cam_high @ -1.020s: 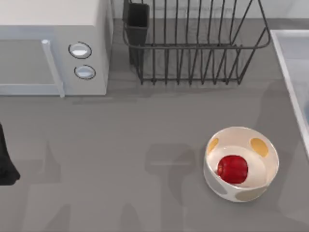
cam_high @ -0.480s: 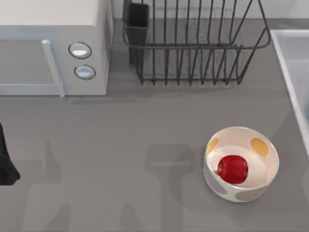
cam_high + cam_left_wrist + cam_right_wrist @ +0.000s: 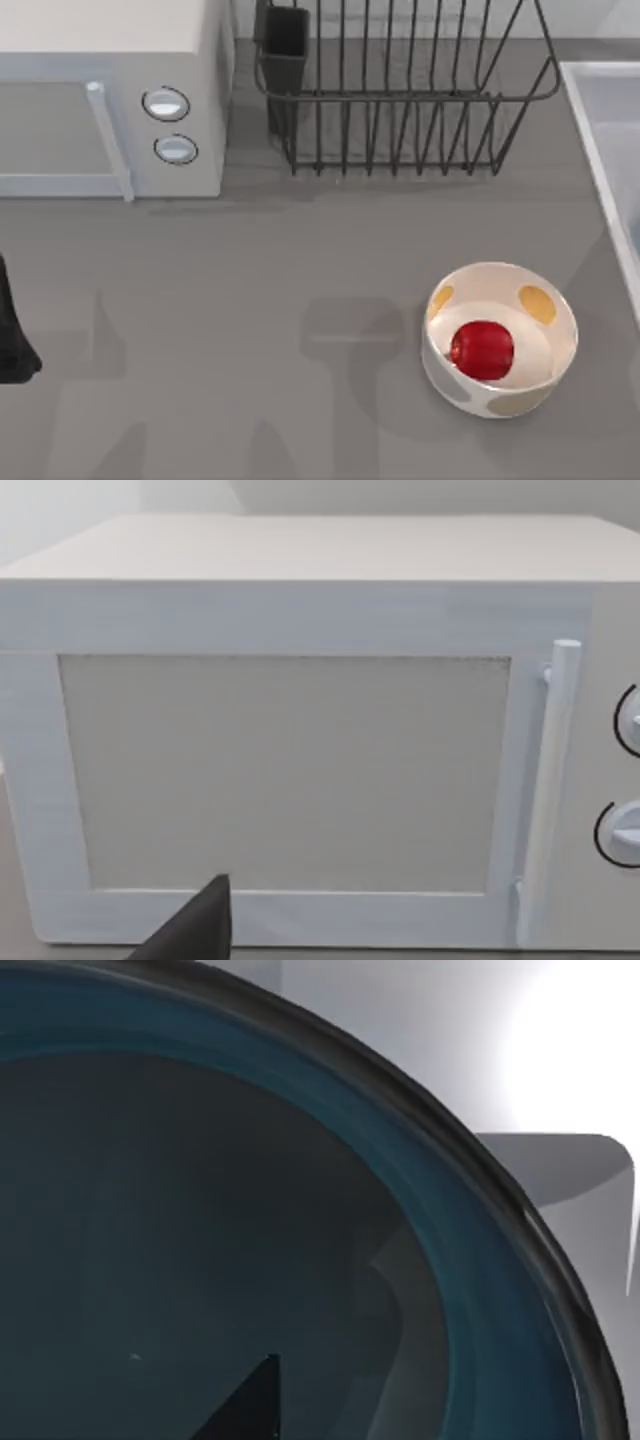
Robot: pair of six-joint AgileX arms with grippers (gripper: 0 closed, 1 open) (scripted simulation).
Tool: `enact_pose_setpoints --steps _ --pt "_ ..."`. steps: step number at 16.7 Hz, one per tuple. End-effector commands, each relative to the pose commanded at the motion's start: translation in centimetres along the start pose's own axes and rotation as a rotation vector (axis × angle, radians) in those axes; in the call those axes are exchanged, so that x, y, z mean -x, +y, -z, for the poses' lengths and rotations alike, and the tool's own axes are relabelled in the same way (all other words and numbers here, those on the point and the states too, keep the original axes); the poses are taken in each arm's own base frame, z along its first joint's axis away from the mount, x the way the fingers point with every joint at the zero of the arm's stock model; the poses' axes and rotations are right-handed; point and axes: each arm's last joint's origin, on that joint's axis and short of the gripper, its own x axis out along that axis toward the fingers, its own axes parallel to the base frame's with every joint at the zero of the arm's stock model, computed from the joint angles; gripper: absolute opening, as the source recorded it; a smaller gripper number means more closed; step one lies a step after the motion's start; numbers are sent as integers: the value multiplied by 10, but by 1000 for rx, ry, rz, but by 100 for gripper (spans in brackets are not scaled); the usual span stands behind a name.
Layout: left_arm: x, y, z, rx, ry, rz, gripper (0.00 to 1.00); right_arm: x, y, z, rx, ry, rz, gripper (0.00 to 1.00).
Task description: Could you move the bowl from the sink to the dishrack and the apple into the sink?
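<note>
**Apple sits in the spotted bowl; right wrist camera looks straight into the teal bowl**

Take the dishrack as your landmark: it stands at the far edge of the table, its dark wire bars upright, with the black cup fixed at its left corner. You can see nothing resting inside the rack.

Just left of the dishrack you have the microwave, door shut, its handle upright beside the two round knobs. Your left arm is parked well to the left of the dishrack, at the table's left edge and nearer you than the microwave. Its wrist camera faces the microwave door, and one dark fingertip pokes into that view. You cannot tell from this whether the left jaws are released or clenched.

To the right of the dishrack, the pale rim of the sink runs along the table's right edge.

In front of the dishrack and towards its right end, well apart from it, the white bowl with yellow and tan spots stands on the table. The apple lies inside it, near the middle.

Your right wrist camera looks down into the bowl, the teal one, very close. A dark fingertip shows over the bowl's inside. Pale sink wall lies beyond the rim. Whether the right jaws are released, clenched or grasping, you cannot tell
</note>
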Motion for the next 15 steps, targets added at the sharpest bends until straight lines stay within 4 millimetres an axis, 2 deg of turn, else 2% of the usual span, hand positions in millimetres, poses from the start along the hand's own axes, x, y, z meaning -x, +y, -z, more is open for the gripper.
enact_pose_setpoints --steps 9,15 --pt "0 0 0 0 0 0 100 0 0 0 0 0 0 2" --pt "0 0 0 0 0 0 100 0 0 0 0 0 0 0"
